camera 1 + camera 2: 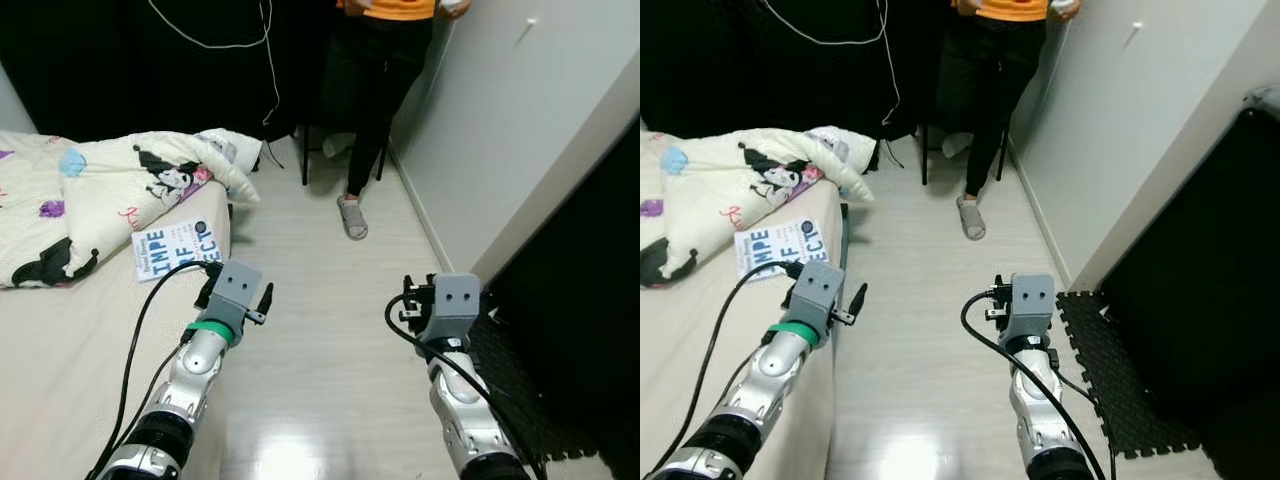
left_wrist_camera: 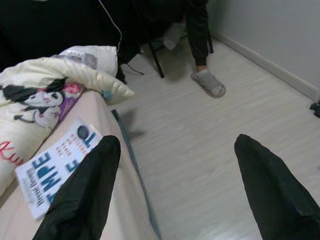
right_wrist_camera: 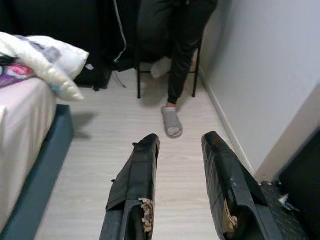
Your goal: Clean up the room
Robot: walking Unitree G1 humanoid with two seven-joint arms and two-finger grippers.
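Pale wood floor (image 1: 330, 290) runs ahead, bed (image 1: 60, 330) at nine o'clock; a book (image 1: 178, 247) lies on it beside the rumpled duvet (image 1: 110, 190), likely my pickup. My left gripper (image 2: 175, 185) is spread wide toward it; right gripper (image 3: 180, 175) hangs parted, empty. A person (image 1: 375, 90) stands at twelve

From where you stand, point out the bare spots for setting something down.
Free: the mattress between the book and the left claw; the floor between bed and wall. Crowded: the duvet heaped at the bed's far end, the person beyond.

Even indoor light — floor glare
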